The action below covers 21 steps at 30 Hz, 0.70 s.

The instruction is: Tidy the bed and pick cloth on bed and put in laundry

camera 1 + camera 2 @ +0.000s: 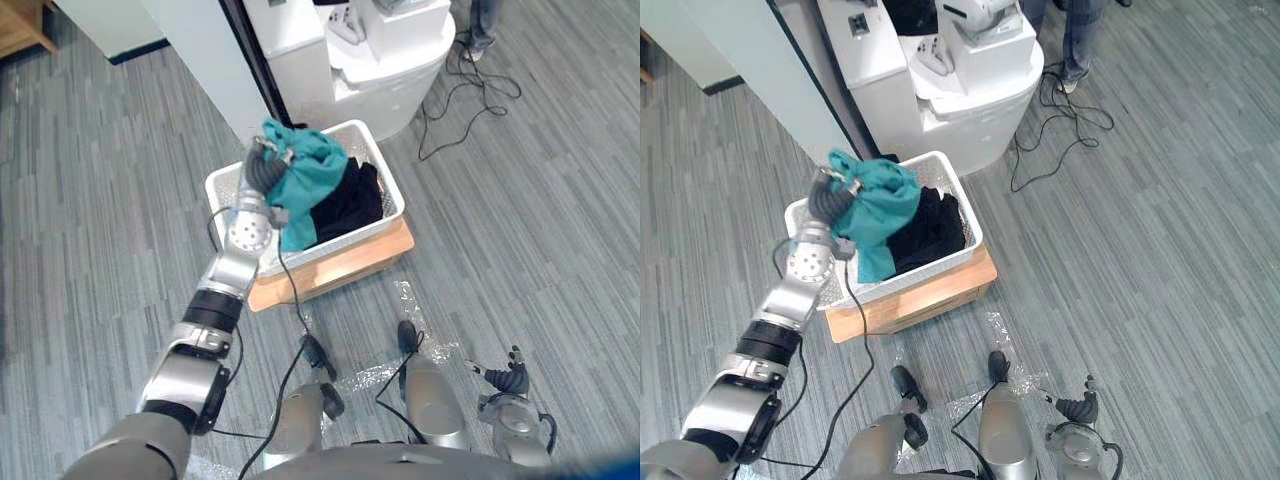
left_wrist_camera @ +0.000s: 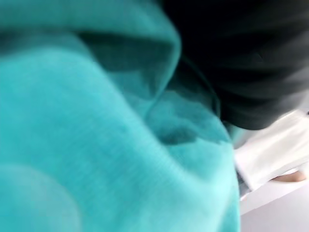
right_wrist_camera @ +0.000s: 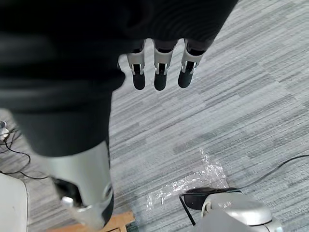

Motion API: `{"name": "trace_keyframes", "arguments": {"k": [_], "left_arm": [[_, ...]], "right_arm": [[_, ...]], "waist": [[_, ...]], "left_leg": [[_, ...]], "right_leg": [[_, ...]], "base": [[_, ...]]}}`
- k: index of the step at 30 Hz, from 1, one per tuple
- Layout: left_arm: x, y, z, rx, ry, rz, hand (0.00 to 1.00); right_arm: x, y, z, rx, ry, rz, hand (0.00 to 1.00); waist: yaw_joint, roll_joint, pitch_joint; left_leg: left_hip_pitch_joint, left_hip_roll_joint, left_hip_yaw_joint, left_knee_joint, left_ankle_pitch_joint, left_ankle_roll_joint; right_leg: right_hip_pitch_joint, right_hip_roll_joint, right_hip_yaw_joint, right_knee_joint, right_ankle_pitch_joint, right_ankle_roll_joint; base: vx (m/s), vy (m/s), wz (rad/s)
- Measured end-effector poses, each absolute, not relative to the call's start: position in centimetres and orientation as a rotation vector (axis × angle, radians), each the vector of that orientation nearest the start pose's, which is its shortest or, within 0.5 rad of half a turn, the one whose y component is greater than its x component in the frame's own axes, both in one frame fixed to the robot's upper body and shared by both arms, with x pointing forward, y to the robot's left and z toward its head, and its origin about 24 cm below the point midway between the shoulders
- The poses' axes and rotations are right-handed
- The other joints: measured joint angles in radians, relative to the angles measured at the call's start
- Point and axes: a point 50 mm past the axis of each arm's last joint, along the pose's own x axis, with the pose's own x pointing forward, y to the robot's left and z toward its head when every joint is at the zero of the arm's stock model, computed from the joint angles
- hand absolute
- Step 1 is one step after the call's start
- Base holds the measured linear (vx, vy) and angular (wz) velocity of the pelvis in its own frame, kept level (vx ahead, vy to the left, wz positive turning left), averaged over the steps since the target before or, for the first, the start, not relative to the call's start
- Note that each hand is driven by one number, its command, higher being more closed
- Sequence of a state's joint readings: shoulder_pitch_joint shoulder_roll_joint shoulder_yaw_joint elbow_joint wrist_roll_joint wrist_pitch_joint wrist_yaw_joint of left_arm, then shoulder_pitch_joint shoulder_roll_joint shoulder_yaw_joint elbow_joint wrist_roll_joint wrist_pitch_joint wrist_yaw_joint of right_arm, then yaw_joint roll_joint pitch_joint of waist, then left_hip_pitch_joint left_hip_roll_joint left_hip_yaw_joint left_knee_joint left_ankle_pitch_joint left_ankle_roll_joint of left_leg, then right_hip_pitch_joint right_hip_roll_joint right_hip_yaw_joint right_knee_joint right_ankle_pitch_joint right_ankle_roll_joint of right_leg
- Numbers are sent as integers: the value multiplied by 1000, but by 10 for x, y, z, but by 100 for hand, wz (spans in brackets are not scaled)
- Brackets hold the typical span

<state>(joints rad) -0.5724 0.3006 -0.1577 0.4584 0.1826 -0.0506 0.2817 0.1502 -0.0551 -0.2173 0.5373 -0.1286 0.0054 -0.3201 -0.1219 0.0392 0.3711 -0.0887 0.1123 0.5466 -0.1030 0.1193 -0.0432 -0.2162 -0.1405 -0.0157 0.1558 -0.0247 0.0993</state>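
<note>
Grey striped carpet (image 1: 110, 200) surrounded a white basket (image 1: 225, 184) on a wooden board (image 1: 345, 264). The left hand (image 1: 261, 168) hung over the basket, its fingers buried in teal cloth (image 1: 318, 175), which they gripped. The right hand (image 3: 160, 72) hung slack, well away from the basket.

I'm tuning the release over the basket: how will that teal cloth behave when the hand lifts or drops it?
Probably floppy: the teal cloth folds and hangs from the left hand down toward the white basket. It is likely light, since it bunches loosely. On release a trailing end may catch on the near rim rather than fall inside.

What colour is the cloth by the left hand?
Teal; the cloth shows best in the left wrist view.
</note>
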Motion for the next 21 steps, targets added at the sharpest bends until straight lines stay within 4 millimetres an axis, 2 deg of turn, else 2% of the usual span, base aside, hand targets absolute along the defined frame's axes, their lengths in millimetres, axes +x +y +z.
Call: {"name": "trace_keyframes", "arguments": {"k": [7, 10, 11, 17, 21], "left_arm": [[354, 172, 97, 604, -144, 147, 100], [356, 187, 89, 596, -76, 203, 100], [357, 192, 88, 588, -62, 225, 0], [359, 207, 97, 576, -67, 277, 0], [363, 206, 106, 554, -92, 281, 0]], "right_arm": [[163, -225, -98, -242, 670, -496, 0], [161, -223, -100, -241, 682, -491, 0], [159, -223, -103, -237, 696, -493, 0], [158, -220, -105, -225, 709, -485, 0], [158, -219, -105, -226, 707, -478, 0]], "waist": [[5, -1, 7], [4, -5, 15], [4, -9, 20], [11, -19, 39], [24, -20, 39]], "left_leg": [[0, -1, -1, 4, 6, 7], [-1, -2, -1, 2, 2, 1], [-1, -1, -2, 0, 1, 0], [-3, -1, -3, -1, 0, 0], [-4, -1, -4, 1, 1, 1]], "right_leg": [[-1, 0, 2, 0, 0, 0], [-2, -1, 2, 0, 0, 0], [-2, -1, 2, 0, 0, 0], [-3, -2, 2, 1, 0, 1], [-3, -2, 1, 0, 0, 1]], "base": [[68, -2, 0], [23, 0, 0], [0, 0, 0], [28, -1, 0], [67, -5, 1]]}}
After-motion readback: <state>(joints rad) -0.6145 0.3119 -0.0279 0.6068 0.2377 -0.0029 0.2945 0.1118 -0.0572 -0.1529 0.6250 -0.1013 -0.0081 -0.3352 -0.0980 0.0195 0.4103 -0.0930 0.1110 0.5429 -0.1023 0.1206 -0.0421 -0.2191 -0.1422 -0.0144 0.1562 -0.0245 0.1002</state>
